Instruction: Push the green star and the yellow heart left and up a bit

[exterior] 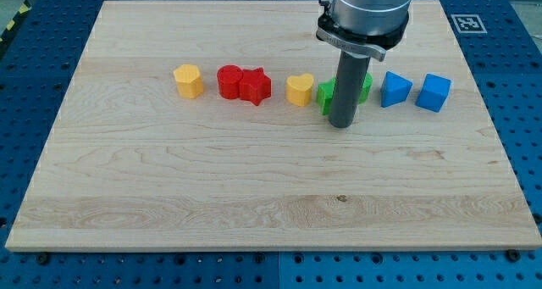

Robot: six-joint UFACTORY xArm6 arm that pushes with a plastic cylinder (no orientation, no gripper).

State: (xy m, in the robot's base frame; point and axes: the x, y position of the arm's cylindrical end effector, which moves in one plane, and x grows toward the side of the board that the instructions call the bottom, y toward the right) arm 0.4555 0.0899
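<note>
The yellow heart [299, 90] lies in a row of blocks across the upper middle of the board. Right beside it, a green block [326, 95], seemingly the green star, is partly hidden behind my rod. More green [365, 86] shows on the rod's right side; I cannot tell whether it is a second block. My tip [341, 125] rests on the board just below the green block, close to it or touching it, to the lower right of the heart.
Left of the heart are a red star [256, 86] touching a red round block [229, 80], then a yellow block [189, 80]. Right of the rod are two blue blocks [395, 89] [434, 92]. The wooden board [254, 187] sits on a blue perforated table.
</note>
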